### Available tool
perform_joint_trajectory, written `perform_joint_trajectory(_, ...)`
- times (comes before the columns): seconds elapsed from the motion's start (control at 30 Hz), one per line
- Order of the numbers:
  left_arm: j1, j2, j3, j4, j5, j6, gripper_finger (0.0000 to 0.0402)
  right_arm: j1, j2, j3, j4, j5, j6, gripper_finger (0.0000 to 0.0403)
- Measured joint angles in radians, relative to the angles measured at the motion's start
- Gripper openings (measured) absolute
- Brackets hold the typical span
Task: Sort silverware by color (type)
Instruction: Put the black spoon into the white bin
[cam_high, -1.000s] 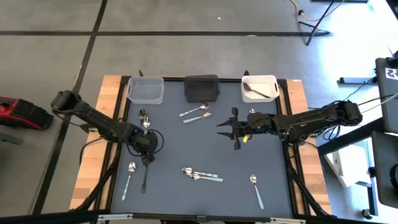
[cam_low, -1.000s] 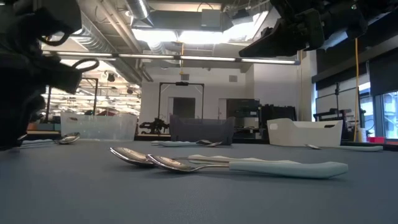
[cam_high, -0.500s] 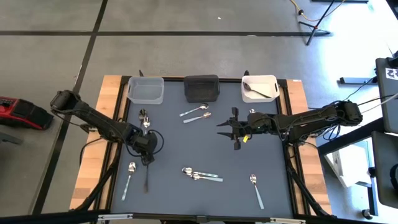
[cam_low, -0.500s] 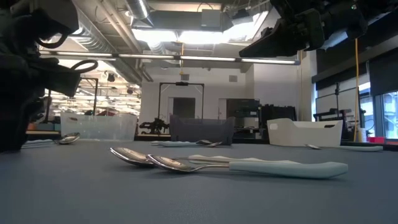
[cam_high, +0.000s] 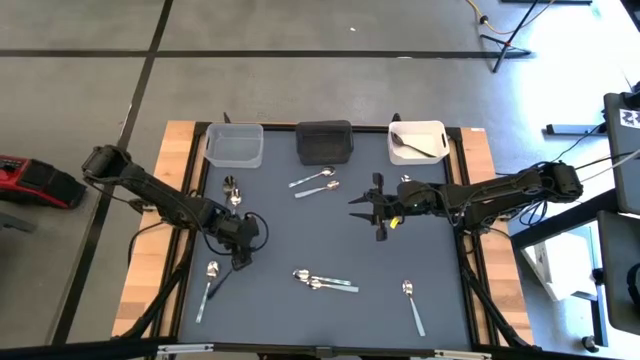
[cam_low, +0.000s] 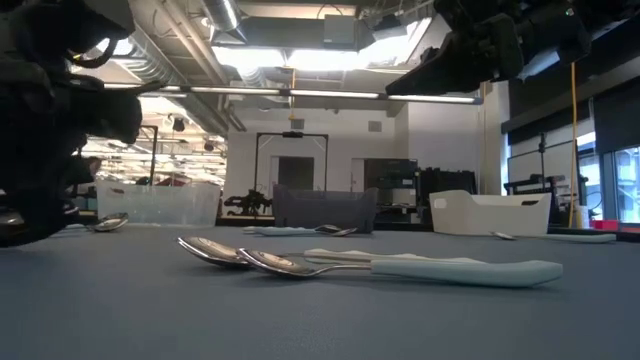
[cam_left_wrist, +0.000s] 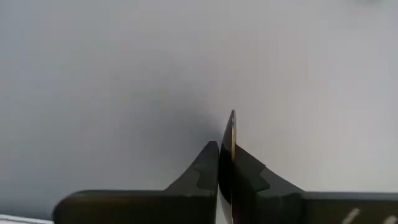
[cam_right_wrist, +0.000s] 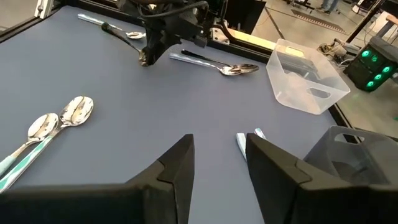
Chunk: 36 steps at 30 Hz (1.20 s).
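High view: the left pincer (cam_high: 239, 262) hangs low over the worktop's (cam_high: 420, 250) left side, pressed together on a dark spoon (cam_high: 220, 277) slanting beside a silver spoon (cam_high: 207, 286). The right pincer (cam_high: 365, 208) waits spread at mid-worktop. Other spoons lie scattered across the mat.

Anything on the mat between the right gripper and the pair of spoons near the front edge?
No. In the high view only bare mat separates the right gripper from the pair of spoons.
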Motion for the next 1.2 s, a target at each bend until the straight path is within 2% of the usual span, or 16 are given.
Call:
perform_joint_trajectory(0.2,0.0,-0.001,0.108,0.004,-0.087,0.1,0.0009,0.0,0.0,0.0,0.037,-0.018,0.048,0.0138)
perform_joint_trajectory(0.4,0.0,-0.002,0.242,0.038,-0.37,0.311,0.001,0.0,0.01,0.0,0.055,-0.02,0.052,0.0138)
perform_joint_trajectory(0.53,0.0,-0.002,0.252,0.248,-0.548,0.511,0.001,0.0,0.062,0.0,0.094,-0.048,0.039,0.0148)
perform_joint_trajectory(0.63,0.003,0.005,0.238,0.437,-0.629,0.659,0.0011,0.0,0.114,0.0,0.156,-0.043,-0.014,0.0176)
perform_joint_trajectory(0.87,0.024,0.103,0.194,0.863,-0.633,0.975,0.0011,0.0,0.222,0.0,0.367,-0.045,-0.059,0.0223)
perform_joint_trajectory(1.07,0.05,0.261,0.193,1.244,-0.628,1.204,0.0011,0.0,0.308,0.0,0.556,-0.046,-0.009,0.0218)
perform_joint_trajectory(1.2,0.049,0.36,0.193,1.477,-0.631,1.324,0.0011,0.0,0.354,0.003,0.647,-0.095,0.038,0.0205)
